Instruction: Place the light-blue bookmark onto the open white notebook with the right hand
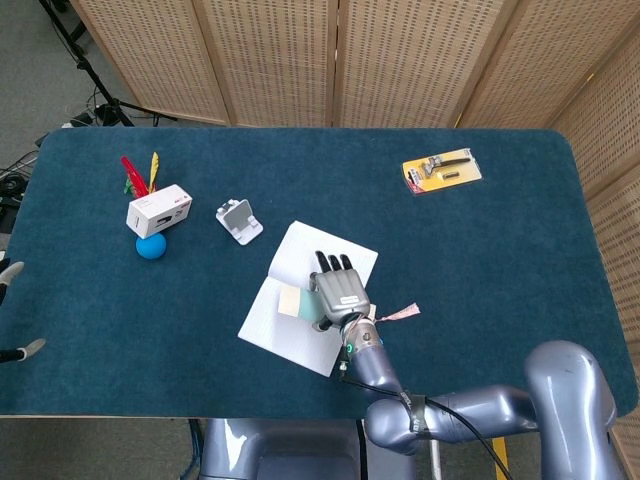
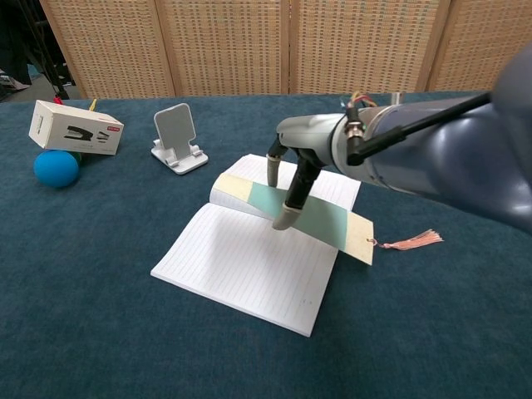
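Observation:
The open white notebook (image 1: 300, 325) (image 2: 241, 266) lies mid-table. My right hand (image 1: 338, 288) (image 2: 301, 158) hovers over its middle fold and pinches the light-blue bookmark (image 1: 295, 301) (image 2: 320, 220) between thumb and fingers. The bookmark stretches across the notebook, and its cream end with a pink tassel (image 1: 400, 313) (image 2: 409, 243) sticks out past the notebook's right edge. I cannot tell whether the bookmark touches the paper. At the far left edge of the head view only the fingertips of my left hand (image 1: 12, 270) show, spread apart and holding nothing.
A white box (image 1: 158, 209) (image 2: 75, 129) and a blue ball (image 1: 151, 247) (image 2: 56, 167) sit at the left, with a white phone stand (image 1: 239, 220) (image 2: 177, 137) beside them. A yellow blister pack (image 1: 441, 171) lies far right. Wicker screens stand behind the table.

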Motion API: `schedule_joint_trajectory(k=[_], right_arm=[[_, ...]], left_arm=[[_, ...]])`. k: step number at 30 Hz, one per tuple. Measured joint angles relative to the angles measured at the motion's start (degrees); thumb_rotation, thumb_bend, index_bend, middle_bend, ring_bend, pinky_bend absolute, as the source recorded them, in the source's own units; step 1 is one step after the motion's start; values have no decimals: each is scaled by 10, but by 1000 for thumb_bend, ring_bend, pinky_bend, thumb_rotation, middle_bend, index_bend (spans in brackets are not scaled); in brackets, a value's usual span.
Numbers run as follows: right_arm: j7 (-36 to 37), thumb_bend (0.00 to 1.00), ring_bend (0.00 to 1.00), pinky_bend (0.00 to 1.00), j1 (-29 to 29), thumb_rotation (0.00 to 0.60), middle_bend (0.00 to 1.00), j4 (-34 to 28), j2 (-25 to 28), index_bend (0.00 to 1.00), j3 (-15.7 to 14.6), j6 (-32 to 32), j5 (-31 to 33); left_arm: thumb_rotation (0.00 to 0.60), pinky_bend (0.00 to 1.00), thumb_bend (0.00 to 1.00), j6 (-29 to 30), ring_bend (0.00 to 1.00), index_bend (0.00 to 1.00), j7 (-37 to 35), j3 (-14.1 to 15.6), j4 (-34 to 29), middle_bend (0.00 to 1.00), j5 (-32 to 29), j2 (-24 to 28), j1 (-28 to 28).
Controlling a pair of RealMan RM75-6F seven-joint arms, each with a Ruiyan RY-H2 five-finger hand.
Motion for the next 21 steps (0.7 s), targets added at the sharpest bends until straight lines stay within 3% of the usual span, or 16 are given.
schedule_joint_trajectory(k=[8, 19, 21], right_arm=[[-16, 441, 0, 0, 35, 600, 0, 80, -77, 571, 34, 21, 34], [-46, 437, 0, 0, 68, 600, 0, 191, -157, 570, 63, 4, 56], [-48, 401, 0, 0, 72, 600, 0, 205, -169, 509, 71, 2, 57]], left_arm=[[600, 0, 0, -17, 0, 0, -2, -6, 2, 0, -18, 1, -7], [600, 0, 0, -36, 0, 0, -25, -13, 11, 0, -34, 7, -12], [600, 0, 0, -41, 0, 0, -27, -13, 13, 0, -37, 8, -14]])
